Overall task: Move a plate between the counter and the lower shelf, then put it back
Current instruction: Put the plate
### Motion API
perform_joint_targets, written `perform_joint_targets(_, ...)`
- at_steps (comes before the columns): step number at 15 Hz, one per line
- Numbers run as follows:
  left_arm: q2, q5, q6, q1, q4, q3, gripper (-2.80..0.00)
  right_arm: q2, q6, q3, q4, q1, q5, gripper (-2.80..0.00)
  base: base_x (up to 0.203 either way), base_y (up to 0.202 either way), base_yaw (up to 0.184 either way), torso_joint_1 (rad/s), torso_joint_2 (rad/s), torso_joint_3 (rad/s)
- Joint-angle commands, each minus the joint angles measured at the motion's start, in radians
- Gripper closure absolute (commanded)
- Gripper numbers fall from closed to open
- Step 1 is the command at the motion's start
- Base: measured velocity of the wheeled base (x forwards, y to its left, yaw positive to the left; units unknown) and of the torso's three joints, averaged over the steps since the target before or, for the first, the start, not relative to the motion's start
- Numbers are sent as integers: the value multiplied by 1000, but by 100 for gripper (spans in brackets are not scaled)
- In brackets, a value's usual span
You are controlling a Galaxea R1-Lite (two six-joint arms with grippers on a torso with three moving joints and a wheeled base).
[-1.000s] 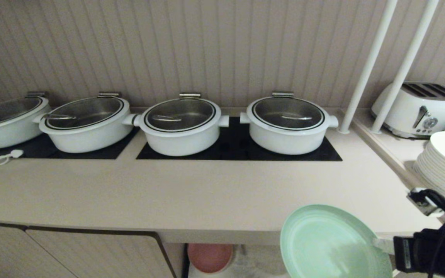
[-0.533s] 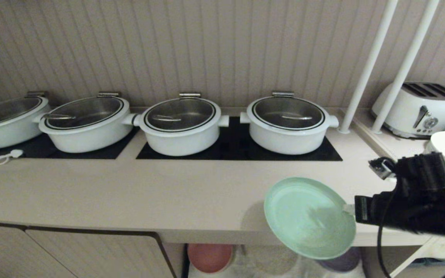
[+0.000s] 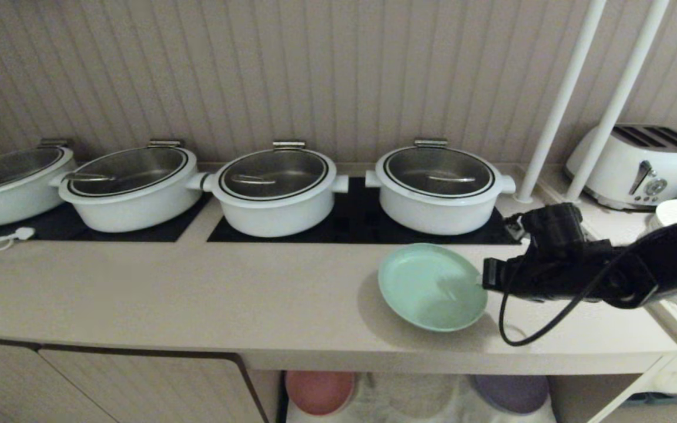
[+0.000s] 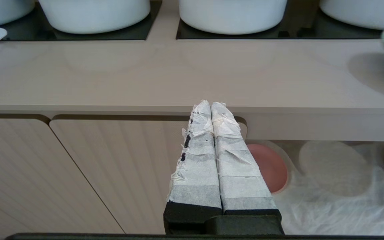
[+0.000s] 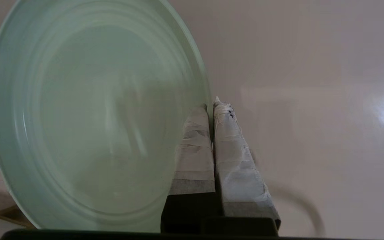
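Fingers [image 5: 195, 140] of the right gripper [image 3: 484, 282] pinch the plate [image 3: 431, 286] by its three o'clock rim, holding it just above the counter [image 3: 197, 288], over the lower shelf [image 3: 409, 399], while the left gripper [image 4: 211, 110] waits closed.

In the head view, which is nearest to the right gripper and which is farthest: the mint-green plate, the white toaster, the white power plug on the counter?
1. The round mint-green plate, held at its rim by the right gripper.
2. The white toaster, behind it at the far right.
3. The white power plug, far left on the counter.
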Motion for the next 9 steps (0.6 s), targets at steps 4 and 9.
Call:
perform_joint_targets(4,0,0,1,0,-1,0,0,109,1,-89,11,-3,-1,0,0,0,0,0,0,0)
perform_joint_targets(9,0,0,0,0,0,0,0,130,1,-102,5,-3,-1,0,0,0,0,0,0,0)
